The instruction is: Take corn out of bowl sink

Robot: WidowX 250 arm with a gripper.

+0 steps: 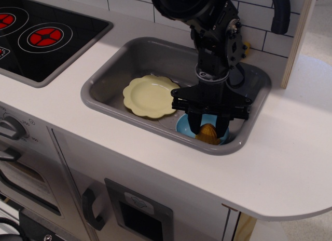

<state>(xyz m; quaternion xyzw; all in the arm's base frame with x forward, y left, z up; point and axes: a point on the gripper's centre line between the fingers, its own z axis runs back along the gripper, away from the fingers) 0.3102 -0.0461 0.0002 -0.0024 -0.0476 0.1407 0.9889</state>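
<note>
The corn (208, 133), a stubby yellow-orange cob piece, sits in the light blue bowl (183, 128) at the front right corner of the grey sink (106, 69). My gripper (208, 128) points straight down into the bowl. Its two black fingers (194, 124) have closed against the sides of the corn and hold it low inside the bowl. The arm hides the back half of the bowl and the sink's right rear part.
A pale yellow scalloped plate (150, 96) lies in the sink left of the bowl. A black stovetop with red burners (45, 37) is at the far left. A wooden post (299, 38) stands at the right behind the white countertop (290, 147).
</note>
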